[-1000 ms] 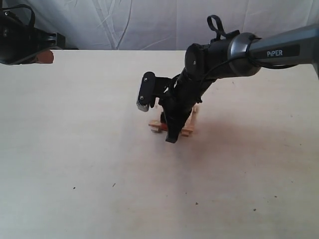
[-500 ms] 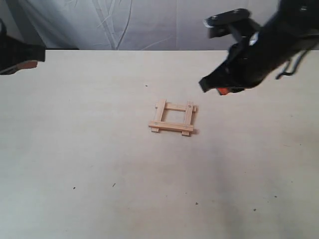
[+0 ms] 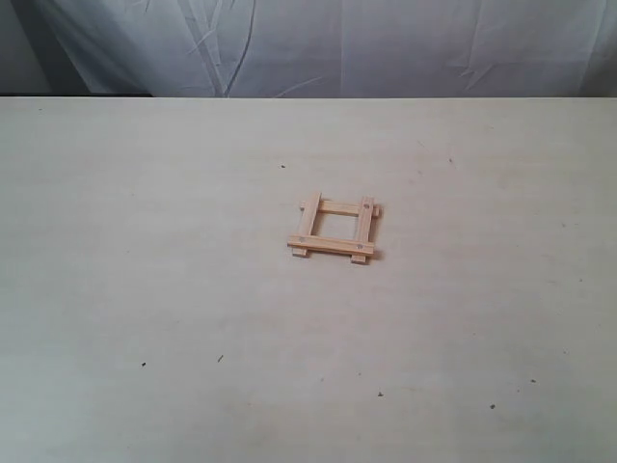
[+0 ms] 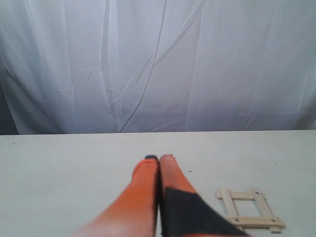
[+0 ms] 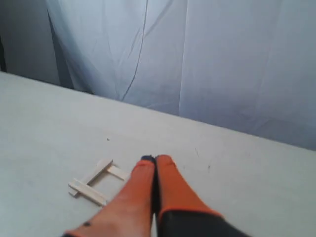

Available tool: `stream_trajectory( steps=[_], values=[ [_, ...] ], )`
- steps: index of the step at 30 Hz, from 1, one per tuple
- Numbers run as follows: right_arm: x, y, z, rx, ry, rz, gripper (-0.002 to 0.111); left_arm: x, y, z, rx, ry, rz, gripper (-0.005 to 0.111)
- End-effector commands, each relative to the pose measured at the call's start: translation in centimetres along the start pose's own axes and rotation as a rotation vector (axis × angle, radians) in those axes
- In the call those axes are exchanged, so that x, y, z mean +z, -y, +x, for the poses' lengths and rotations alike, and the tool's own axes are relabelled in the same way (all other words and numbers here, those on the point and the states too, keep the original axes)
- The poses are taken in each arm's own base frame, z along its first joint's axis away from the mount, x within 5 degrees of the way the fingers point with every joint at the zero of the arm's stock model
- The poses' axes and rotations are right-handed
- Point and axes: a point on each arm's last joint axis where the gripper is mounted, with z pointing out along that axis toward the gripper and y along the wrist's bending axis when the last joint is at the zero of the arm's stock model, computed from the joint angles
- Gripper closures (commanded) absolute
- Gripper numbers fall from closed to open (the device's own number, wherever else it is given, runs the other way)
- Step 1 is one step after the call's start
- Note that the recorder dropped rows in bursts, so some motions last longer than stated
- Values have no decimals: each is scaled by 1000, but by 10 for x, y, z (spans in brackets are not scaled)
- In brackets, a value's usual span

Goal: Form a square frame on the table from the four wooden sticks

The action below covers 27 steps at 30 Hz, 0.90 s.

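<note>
The four wooden sticks lie as a small square frame (image 3: 334,231) near the middle of the table (image 3: 145,241), ends overlapping and sticking out a little, with dark dots at the corners. Neither arm shows in the exterior view. In the left wrist view my left gripper (image 4: 159,159) is shut with nothing in it, orange fingers pressed together, and the square frame (image 4: 249,209) lies on the table to one side of it. My right gripper (image 5: 155,159) is also shut and empty, held above the table, with the frame (image 5: 96,181) partly hidden behind one finger.
A white cloth backdrop (image 3: 318,43) hangs behind the table's far edge. A few tiny dark specks (image 3: 220,359) dot the pale surface near the front.
The right arm, which was over the frame a second ago, has lifted away to the right and left the exterior view. The left arm has also withdrawn. The frame stays in place.
</note>
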Motion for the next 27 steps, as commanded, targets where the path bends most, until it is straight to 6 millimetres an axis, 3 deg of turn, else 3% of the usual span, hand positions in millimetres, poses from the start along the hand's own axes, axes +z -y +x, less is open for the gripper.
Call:
stream_trajectory(
  steps=[1, 9, 14, 22, 25, 27],
  values=[
    [-24, 0, -3, -6, 119, 8, 108, -5, 1, 1, 15, 10, 13, 107],
    [-35, 0, -2, -8, 185, 11, 108, -5, 1, 2, 15, 5, 14, 107],
    [-32, 3, 12, -6, 164, 89, 108, -5, 1, 2, 16, 5, 13, 107],
    [-16, 13, 93, 125, 20, 289, 108, -5, 0, 2, 37, 4, 6, 107],
    [-11, 14, 113, 158, -36, 316, 108, -5, 0, 2, 41, 4, 4, 107],
    [-11, 15, 113, 148, -40, 322, 108, -5, 0, 2, 50, 2, 1, 107]
  ],
)
